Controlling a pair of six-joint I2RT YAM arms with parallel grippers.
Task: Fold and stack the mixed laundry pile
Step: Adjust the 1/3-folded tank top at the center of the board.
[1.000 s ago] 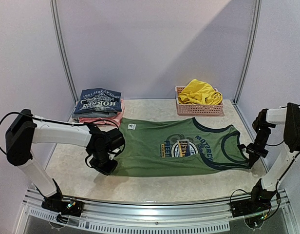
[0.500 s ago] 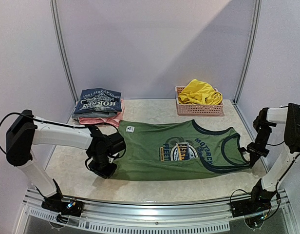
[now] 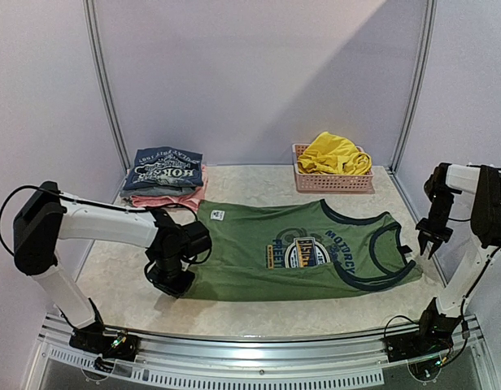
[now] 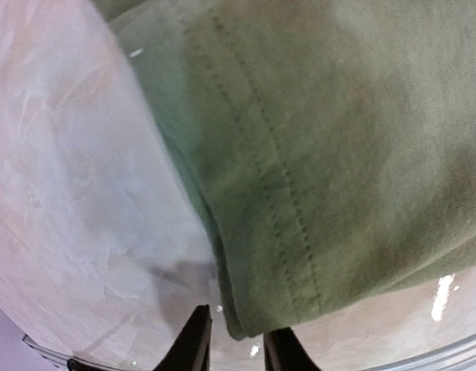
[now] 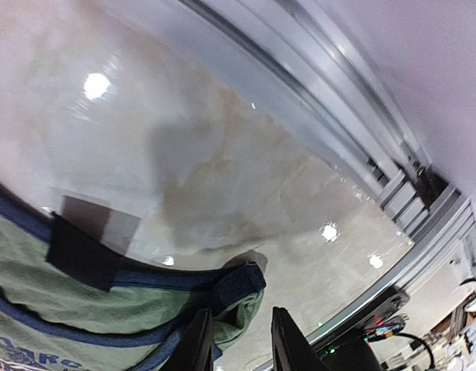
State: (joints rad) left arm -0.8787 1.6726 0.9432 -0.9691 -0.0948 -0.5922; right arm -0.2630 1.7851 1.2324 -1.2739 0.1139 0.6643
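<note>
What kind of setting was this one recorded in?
Probably a lab-style robot test cell, not a home: plain lilac wall panels enclose a marble-look table, an aluminium rail runs along its near edge, and the left arm and right arm are mounted there.

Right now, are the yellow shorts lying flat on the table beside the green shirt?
No, the yellow shorts sit bunched in the pink basket at the back right.

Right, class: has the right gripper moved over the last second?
Yes. The right gripper has drawn back to the right and lifted off the green shirt, ending nearer the table's right edge.
</note>
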